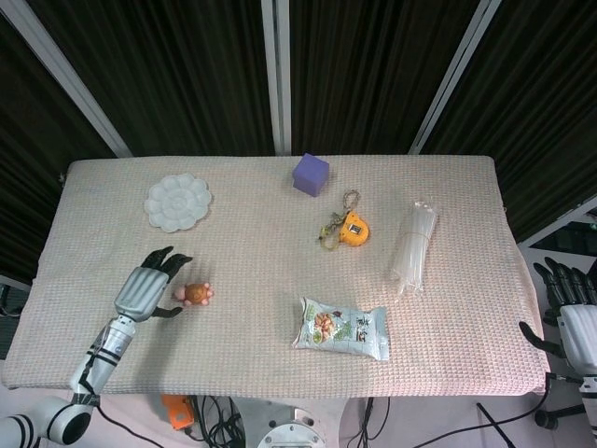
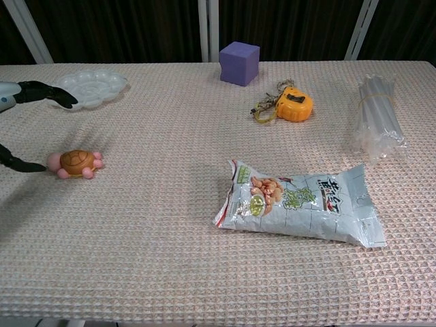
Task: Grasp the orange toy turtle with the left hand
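The orange toy turtle [image 1: 196,294] with pink feet lies on the cloth at the front left; the chest view shows the turtle [image 2: 76,163] at the left edge. My left hand [image 1: 149,285] hovers just left of it, fingers spread apart, thumb low and the other fingers above, holding nothing. In the chest view only the dark fingertips [image 2: 42,92] of that hand show, one tip close to the turtle's head. My right hand [image 1: 571,308] hangs off the table's right edge, fingers apart and empty.
A white flower-shaped dish [image 1: 178,201] sits behind the left hand. A purple cube [image 1: 311,174], an orange tape measure [image 1: 354,230], a bundle of clear tubes [image 1: 414,245] and a snack bag [image 1: 342,329] lie further right on the beige cloth [image 1: 261,355].
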You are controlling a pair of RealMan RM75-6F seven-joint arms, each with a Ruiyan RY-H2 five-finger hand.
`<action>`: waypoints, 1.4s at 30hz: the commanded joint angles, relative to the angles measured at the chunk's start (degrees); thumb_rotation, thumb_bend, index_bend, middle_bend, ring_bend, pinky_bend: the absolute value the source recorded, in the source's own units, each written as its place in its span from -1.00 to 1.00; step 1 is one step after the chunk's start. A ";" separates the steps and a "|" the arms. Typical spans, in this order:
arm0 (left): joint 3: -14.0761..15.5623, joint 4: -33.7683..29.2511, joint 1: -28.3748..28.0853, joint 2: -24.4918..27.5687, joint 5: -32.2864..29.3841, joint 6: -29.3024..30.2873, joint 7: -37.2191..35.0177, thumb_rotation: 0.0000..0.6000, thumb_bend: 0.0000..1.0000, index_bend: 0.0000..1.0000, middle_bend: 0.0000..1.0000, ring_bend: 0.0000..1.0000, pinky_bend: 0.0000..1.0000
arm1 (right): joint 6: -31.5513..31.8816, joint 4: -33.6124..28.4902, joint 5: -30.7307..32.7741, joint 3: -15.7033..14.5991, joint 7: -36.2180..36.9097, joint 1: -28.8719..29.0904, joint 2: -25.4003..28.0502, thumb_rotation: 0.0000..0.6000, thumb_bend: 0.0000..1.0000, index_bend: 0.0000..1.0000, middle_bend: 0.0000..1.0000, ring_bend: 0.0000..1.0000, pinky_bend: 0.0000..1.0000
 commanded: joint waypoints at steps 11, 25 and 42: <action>-1.54 5.06 -1.83 -6.32 -2.96 -3.87 -0.37 1.00 -0.50 -0.47 -0.40 -0.99 -0.77 | -0.50 0.99 0.79 -0.05 0.80 -0.12 -0.01 1.00 -0.66 -1.00 -1.00 -1.00 -1.00; -1.46 10.96 -2.38 -9.92 -3.80 -4.42 2.69 1.00 -0.38 0.20 0.23 -0.53 -0.66 | -1.81 1.53 1.23 0.05 1.03 0.50 -0.17 1.00 -0.66 -1.00 -1.00 -1.00 -1.00; -0.74 11.33 -1.77 -9.63 -2.21 -3.59 -0.60 1.00 -0.37 0.14 0.45 -0.27 -0.61 | -1.14 0.85 1.09 0.11 0.74 0.25 0.09 1.00 -0.66 -1.00 -1.00 -1.00 -1.00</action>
